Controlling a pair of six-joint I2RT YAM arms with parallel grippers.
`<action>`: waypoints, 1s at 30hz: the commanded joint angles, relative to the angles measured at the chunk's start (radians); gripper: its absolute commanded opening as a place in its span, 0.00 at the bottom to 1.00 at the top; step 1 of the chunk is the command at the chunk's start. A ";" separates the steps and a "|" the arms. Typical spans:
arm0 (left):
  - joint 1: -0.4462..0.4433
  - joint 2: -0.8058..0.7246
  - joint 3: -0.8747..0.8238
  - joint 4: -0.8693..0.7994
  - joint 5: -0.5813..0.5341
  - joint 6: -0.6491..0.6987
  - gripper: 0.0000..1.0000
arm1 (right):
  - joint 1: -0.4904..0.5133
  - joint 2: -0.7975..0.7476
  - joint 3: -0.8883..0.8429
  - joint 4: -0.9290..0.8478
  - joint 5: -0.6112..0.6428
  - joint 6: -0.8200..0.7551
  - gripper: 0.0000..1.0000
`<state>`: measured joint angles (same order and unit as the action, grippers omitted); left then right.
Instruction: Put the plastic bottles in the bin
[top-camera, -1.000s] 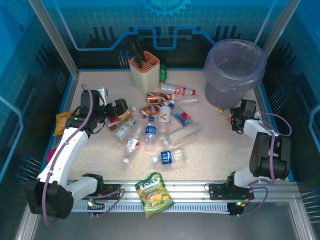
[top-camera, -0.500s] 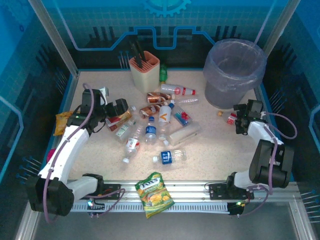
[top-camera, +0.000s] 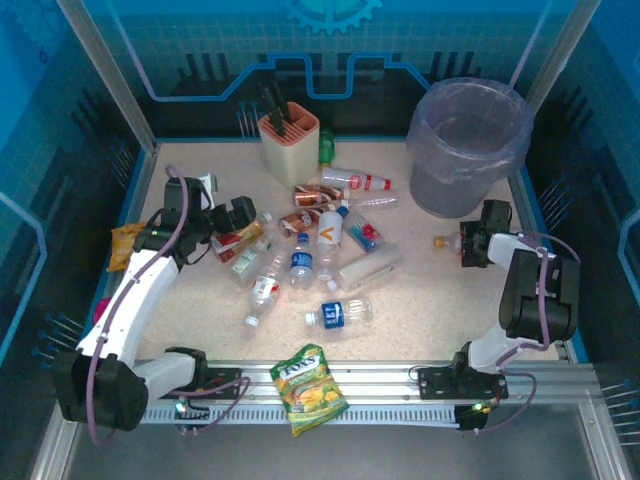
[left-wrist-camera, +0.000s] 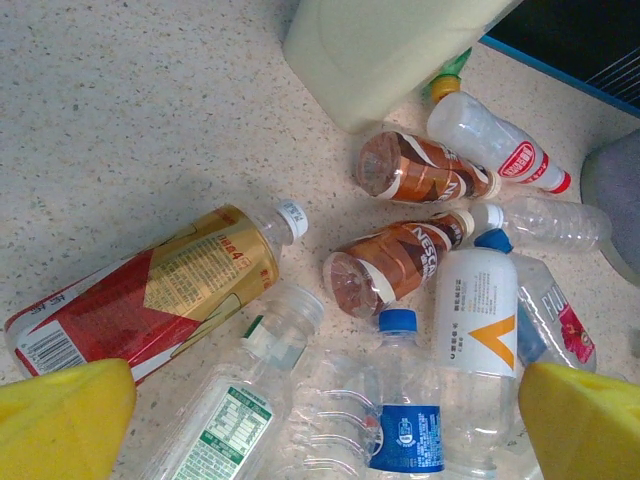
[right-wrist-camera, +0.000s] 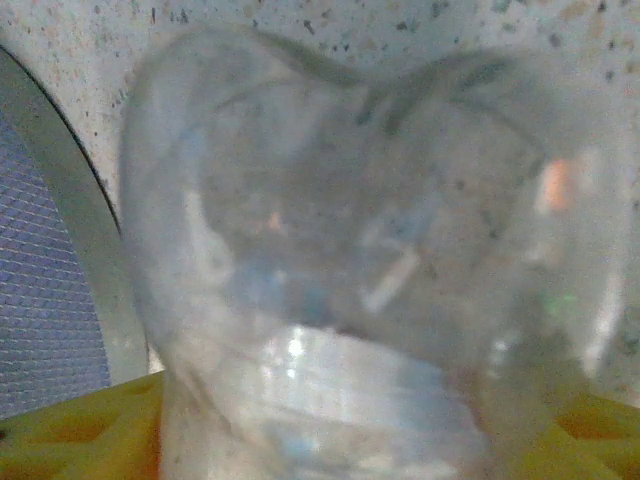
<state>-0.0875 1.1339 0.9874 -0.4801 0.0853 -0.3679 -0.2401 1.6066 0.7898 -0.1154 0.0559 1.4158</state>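
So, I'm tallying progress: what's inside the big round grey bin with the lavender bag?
Only translucent lavender bag lining shows inside the round grey bin; nothing else is visible, though its near wall hides the floor.

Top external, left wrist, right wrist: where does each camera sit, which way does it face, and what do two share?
Top external: above and behind the arms, facing down on the table; both arms, left claw and right claw show.
Left wrist: on the left arm, facing down at the bottles; yellow fingertips at bottom corners.
Right wrist: against a blurred clear bottle; yellow fingers along the bottom.
Shared: the orange-V bottle, top external and left wrist.
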 joint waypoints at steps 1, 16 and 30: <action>-0.006 0.016 0.042 -0.025 -0.016 -0.002 0.99 | 0.014 -0.013 -0.009 0.057 0.004 -0.008 0.66; 0.005 0.214 0.158 -0.057 -0.113 0.143 0.99 | -0.011 -0.570 -0.039 -0.291 0.028 -0.322 0.45; 0.026 0.453 0.253 -0.145 -0.163 0.334 0.99 | 0.051 -0.644 0.511 -0.604 -0.021 -0.703 0.23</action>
<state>-0.0673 1.5600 1.2095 -0.5728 -0.0795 -0.1043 -0.2253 0.8928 1.2156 -0.6659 0.0479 0.8501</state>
